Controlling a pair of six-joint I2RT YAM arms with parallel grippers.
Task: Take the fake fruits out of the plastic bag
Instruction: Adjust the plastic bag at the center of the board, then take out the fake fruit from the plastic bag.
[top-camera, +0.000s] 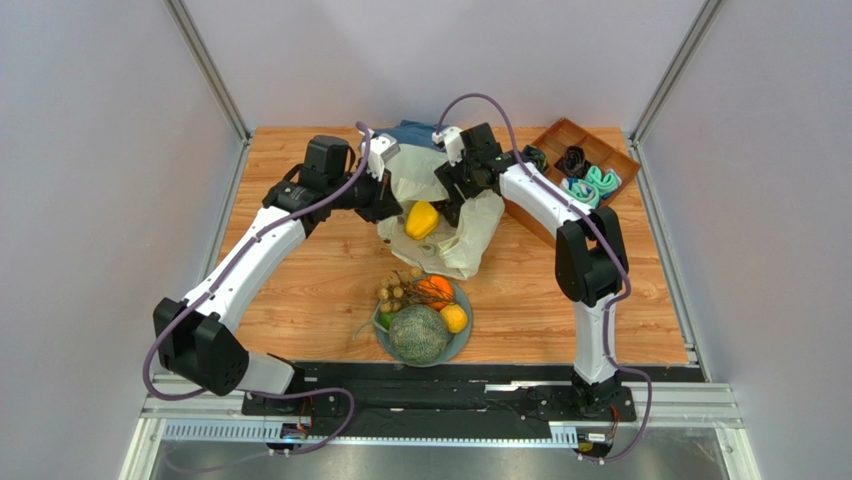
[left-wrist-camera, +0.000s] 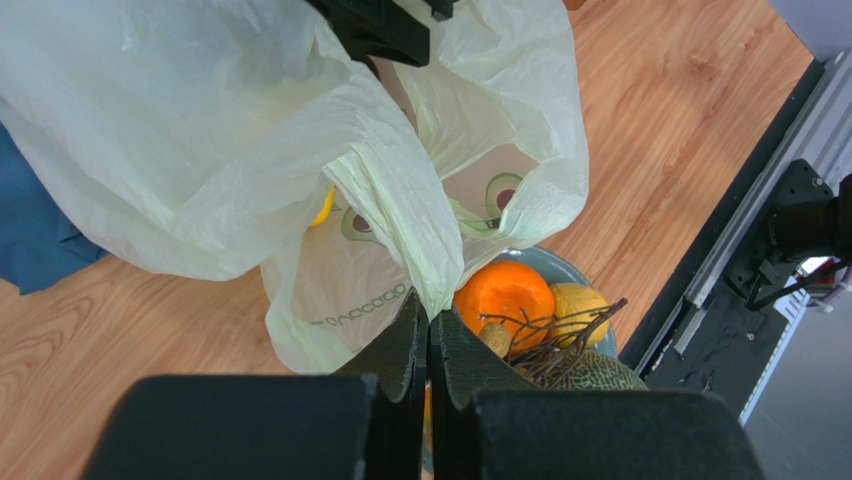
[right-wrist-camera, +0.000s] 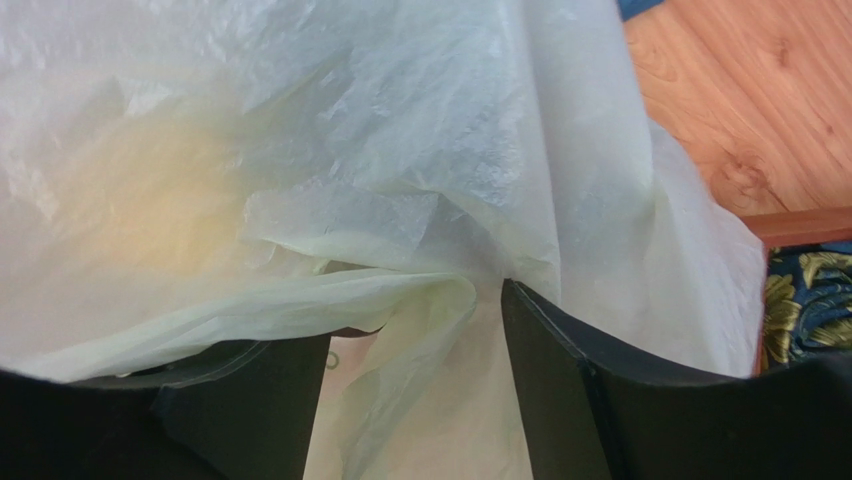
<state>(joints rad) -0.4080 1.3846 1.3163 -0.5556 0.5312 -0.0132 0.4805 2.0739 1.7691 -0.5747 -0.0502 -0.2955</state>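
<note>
One yellow piece (top-camera: 422, 219) inside the plastic bag (top-camera: 478, 228), left tool (left-wrist-camera: 430, 335) tight on its film, right tool (right-wrist-camera: 408, 322) spread.

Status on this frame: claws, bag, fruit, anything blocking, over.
Left claw shut on the plastic bag. Right claw open, bag film draped through it. Yellow piece in bag mouth; melon, orange on plate. Nothing in the way.

We stretch our left arm (top-camera: 255, 255) and right arm (top-camera: 585, 250) from the near edge and bend both inward, so they meet toward the middle of the far edge. Our left gripper (left-wrist-camera: 430, 318) pinches a fold of the plastic bag (left-wrist-camera: 200, 130) between closed jaws. Our right gripper (right-wrist-camera: 405, 312) has its jaws wide apart.
</note>
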